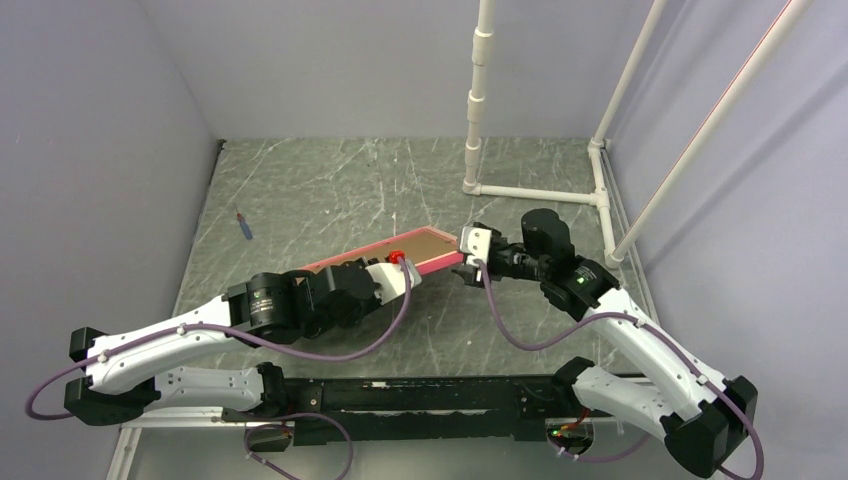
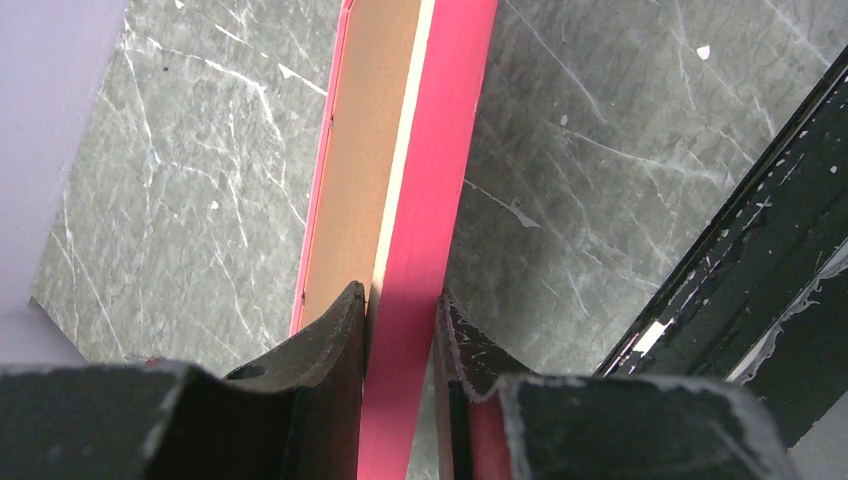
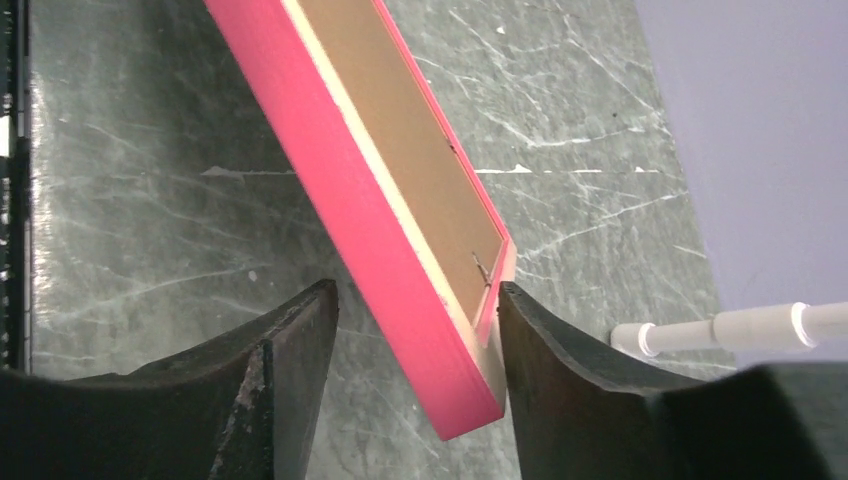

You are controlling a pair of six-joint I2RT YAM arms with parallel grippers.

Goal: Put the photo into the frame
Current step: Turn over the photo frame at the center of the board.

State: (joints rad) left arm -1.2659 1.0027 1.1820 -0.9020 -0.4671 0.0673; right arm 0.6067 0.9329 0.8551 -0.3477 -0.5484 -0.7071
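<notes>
Between left fingers (image 2: 335,350), the frame (image 2: 430,180)

Lab cell: plain lilac walls (image 1: 100,120), marbled tabletop (image 1: 330,190), white pipe rig (image 1: 478,100).

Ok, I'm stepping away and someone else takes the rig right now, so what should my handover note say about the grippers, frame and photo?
Left gripper: shut on the frame at its pink edge, holding it tilted up.
Right gripper: open, straddling the frame's end corner, not clamped.
Brown backing board sits in the frame.
Photo: in no view, so whether it is inside cannot be told.
Left: confirm the photo, set the frame down.
</notes>
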